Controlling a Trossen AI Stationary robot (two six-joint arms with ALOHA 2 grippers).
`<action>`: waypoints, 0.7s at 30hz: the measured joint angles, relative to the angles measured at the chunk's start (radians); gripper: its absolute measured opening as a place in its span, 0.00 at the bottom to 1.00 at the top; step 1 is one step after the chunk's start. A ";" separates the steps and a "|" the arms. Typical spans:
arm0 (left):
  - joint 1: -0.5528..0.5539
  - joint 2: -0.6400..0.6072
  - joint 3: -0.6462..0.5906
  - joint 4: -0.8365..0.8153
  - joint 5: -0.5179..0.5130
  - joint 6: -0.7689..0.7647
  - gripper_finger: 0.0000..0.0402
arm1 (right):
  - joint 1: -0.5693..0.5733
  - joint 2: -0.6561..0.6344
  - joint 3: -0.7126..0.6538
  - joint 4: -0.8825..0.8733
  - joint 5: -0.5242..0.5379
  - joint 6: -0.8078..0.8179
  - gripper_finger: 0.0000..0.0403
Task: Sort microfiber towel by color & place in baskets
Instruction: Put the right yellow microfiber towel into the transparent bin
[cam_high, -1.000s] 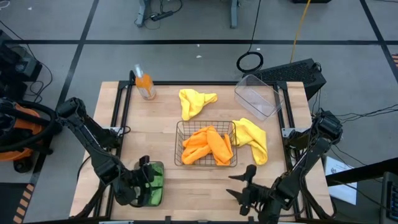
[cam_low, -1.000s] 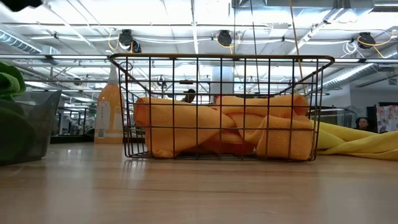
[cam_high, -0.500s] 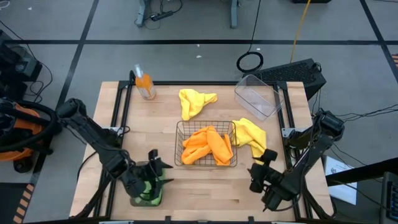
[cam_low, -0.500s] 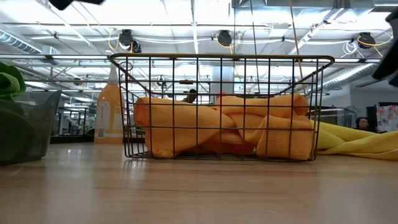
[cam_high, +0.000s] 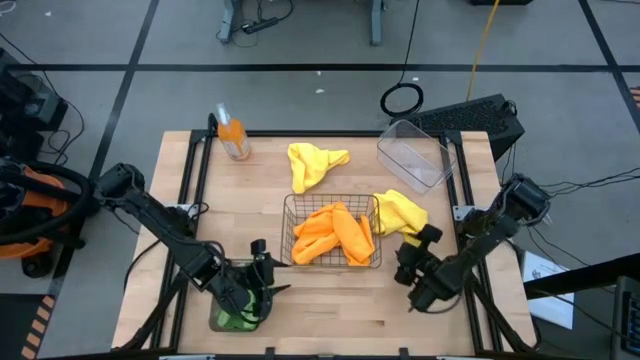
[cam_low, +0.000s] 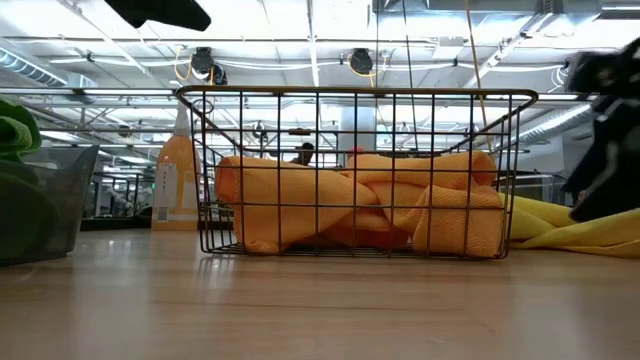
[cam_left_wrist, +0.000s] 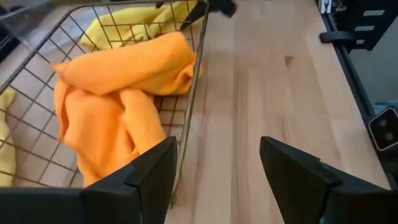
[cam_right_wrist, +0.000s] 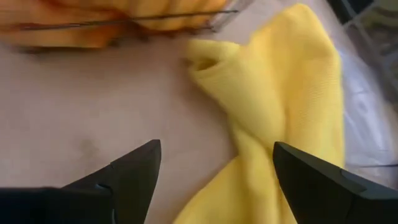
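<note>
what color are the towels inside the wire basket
Orange: the towels piled in the wire basket show best in the low view.

We see bare wood along the table's (cam_high: 330, 305) front edge between the two arms. The wire basket (cam_high: 330, 231) blocks the centre, yellow towels (cam_high: 405, 215) crowd its right and back sides, and the orange bottle (cam_high: 233, 138) guards the back-left corner.
</note>
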 joint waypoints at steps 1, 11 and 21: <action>0.003 0.000 0.000 0.007 0.000 0.011 0.59 | -0.022 0.000 -0.005 0.000 0.000 -0.019 0.75; 0.004 0.000 0.000 0.054 0.005 0.107 0.59 | -0.267 0.000 -0.060 0.221 -0.057 -0.306 0.71; 0.000 0.000 0.000 0.037 0.080 0.106 0.59 | -0.341 -0.002 -0.090 0.336 -0.145 -0.389 0.42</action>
